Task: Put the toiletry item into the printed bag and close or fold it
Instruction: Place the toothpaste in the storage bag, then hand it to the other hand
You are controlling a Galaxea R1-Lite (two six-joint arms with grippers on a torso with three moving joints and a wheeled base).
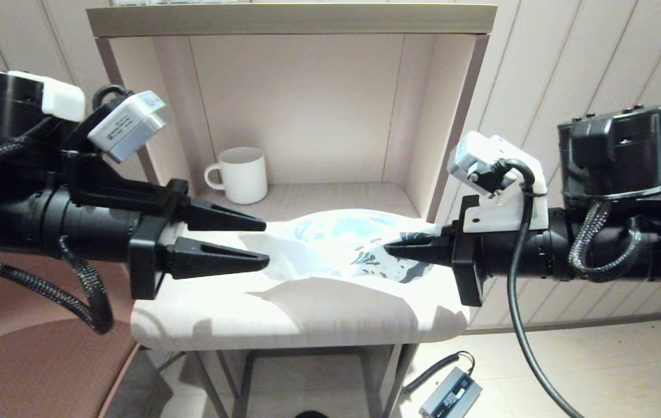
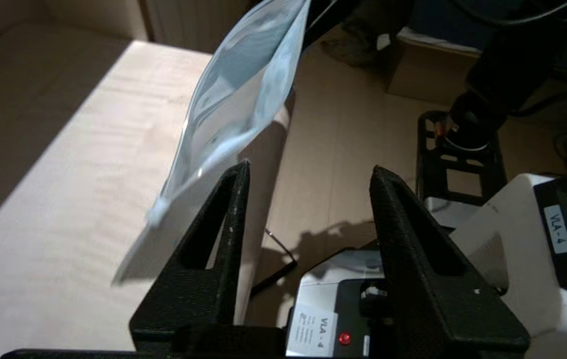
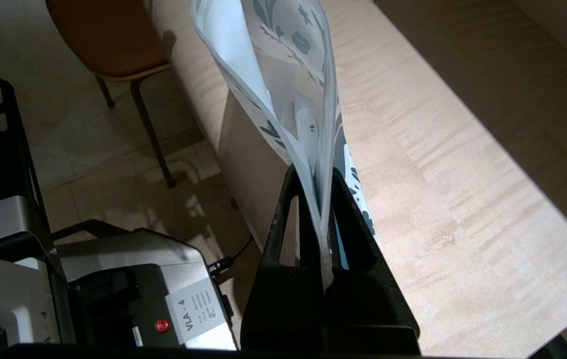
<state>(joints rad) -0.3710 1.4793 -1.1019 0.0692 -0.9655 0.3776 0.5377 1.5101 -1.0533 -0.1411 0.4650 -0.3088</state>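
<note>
Head view: printed bag [image 1: 342, 244] held above the pale table [image 1: 284, 316], stretched sideways between the two arms, long axis running from one gripper to the other. Right gripper [image 1: 391, 251] pressed together on the bag's dark-printed end. Left gripper [image 1: 265, 244] spread, one finger above the other, tips at the bag's plain white end, nothing visibly pinched. White mug [image 1: 239, 174] well behind on the shelf, apart from everything.

Left wrist view: left gripper [image 2: 308, 172] with fingers wide apart and the gap bare; bag [image 2: 233, 99] slanting away just beside one finger [image 2: 228, 214], its free corner drooping past that finger rather than sitting between the two. Table [image 2: 54, 199] below.

Right wrist view: right gripper [image 3: 316, 182] clamped flat on the bag's edge [image 3: 283, 65], both layers trapped between the fingers. Slim white toiletry item [image 3: 306, 122] visible through the plastic, lying inside the bag lengthwise, near the right gripper's end.

Judgement: item apparently already in; closing still to do. Free end lies nearest the left gripper, slightly off to one side of its gap, so likely a small sideways shift needed before pinching.
</note>
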